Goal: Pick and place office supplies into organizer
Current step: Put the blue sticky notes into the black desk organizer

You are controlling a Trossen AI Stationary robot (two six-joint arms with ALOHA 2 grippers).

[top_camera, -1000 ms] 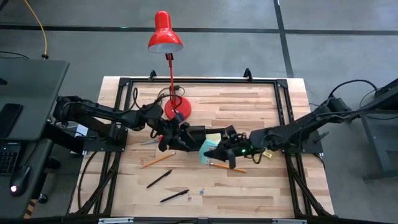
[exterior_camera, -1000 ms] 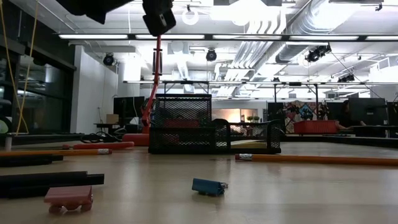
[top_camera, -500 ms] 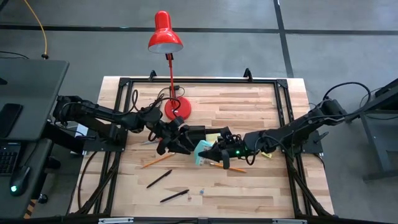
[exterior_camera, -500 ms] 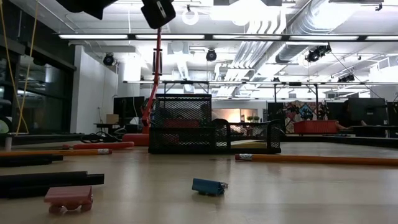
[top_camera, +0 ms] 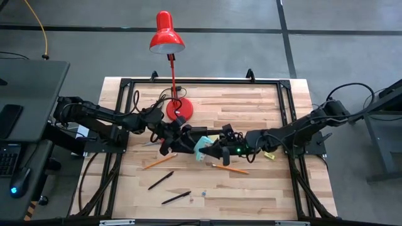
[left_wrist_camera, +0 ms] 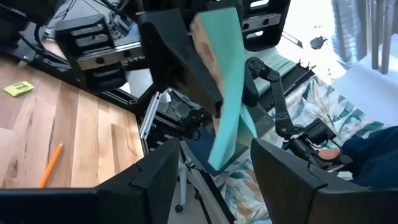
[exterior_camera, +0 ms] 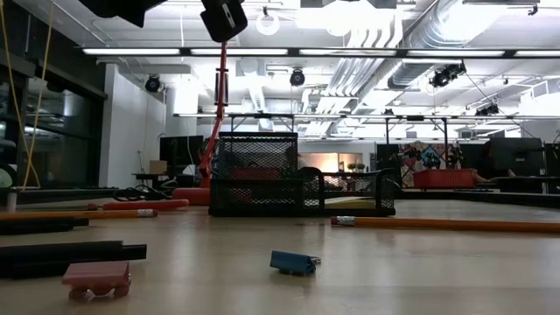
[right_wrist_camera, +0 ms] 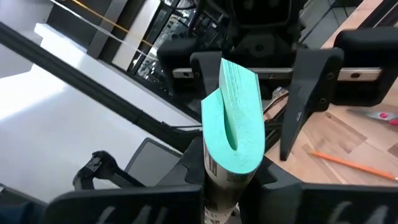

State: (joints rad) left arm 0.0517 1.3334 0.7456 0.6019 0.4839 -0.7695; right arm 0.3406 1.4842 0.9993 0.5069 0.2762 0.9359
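High view, with clock directions taken from the table centre; described from the near edge outward.

Near edge, about 7 o'clock: two black pens [top_camera: 161, 180] [top_camera: 176, 198] lie loose on the wood. One orange pencil [top_camera: 229, 168] lies toward 5 o'clock and the other [top_camera: 159, 161] toward 8 o'clock. None of these has yet been collected.

Centre: the right gripper [top_camera: 212, 150] pinches the teal sticky-note pad [right_wrist_camera: 239, 118] by one edge, clear of the table. Over the last second it has carried the pad toward 9 o'clock. The pad now stands between the fingers of the left gripper [top_camera: 187, 143]. Those fingers [left_wrist_camera: 155, 180] are spread wide on either side of the pad and have begun to narrow, without yet touching it.

This reads as a mid-air handover: the pad is probably about to pass to the left arm for placing.

Just beyond, at 12 o'clock: the organizer [exterior_camera: 254, 175], a black mesh tray largely hidden under the arms, with a yellow pad [top_camera: 215, 138] at its position.

Far, at 11 o'clock: the red desk lamp [top_camera: 178, 108], not part of the task.
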